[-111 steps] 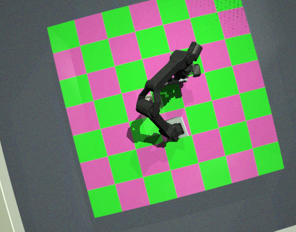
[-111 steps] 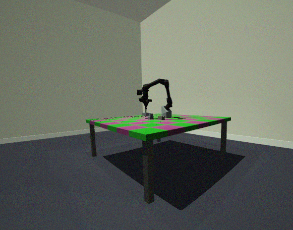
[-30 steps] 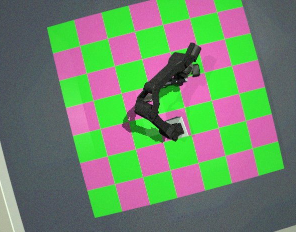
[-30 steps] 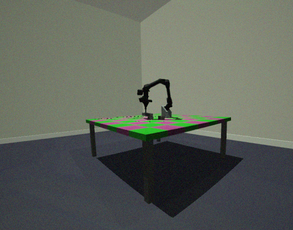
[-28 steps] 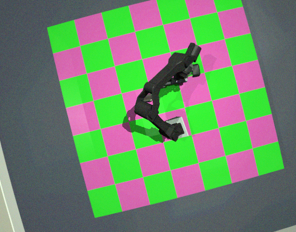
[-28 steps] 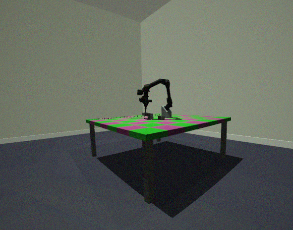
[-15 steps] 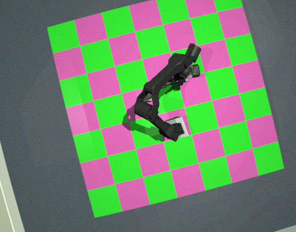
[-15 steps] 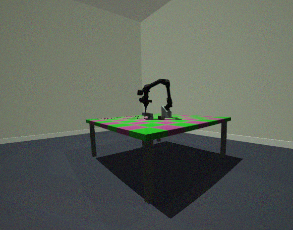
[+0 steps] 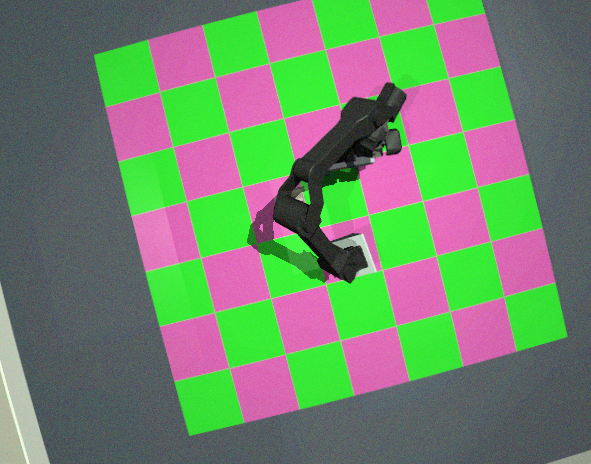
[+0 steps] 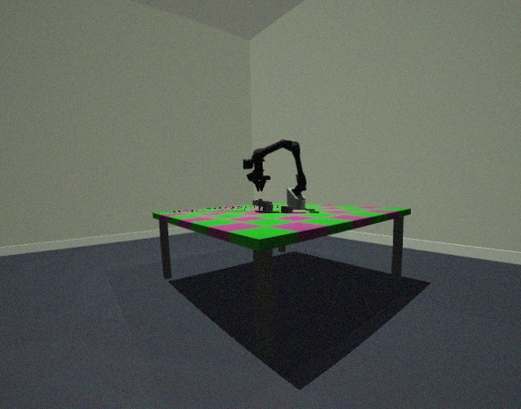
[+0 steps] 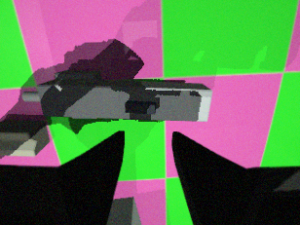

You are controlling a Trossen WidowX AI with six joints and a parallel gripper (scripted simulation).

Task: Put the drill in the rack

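My gripper [image 10: 259, 190] [image 11: 148, 136] is open and empty, above the table beside a long grey block. In the top view the arm hides its fingertips. The grey block [image 9: 350, 164] [image 10: 266, 207] [image 11: 180, 107] lies across the wrist view, with a pale right end. A short grey stub [image 11: 30, 96] sticks out at its left; I cannot tell whether it is part of the drill. A dark patch [image 11: 141, 106] shows on the block's face; I cannot tell whether it is the key or a shadow. The rack is not clearly identifiable.
A smaller beige-grey block [image 11: 21, 144] lies at the wrist view's lower left. Part of another grey piece [image 11: 123, 211] shows at the bottom edge. A small dark block [image 10: 286, 209] stands near the arm's pale base [image 9: 368, 252] [image 10: 293, 200]. The table [image 9: 316, 370] is chequered green and pink.
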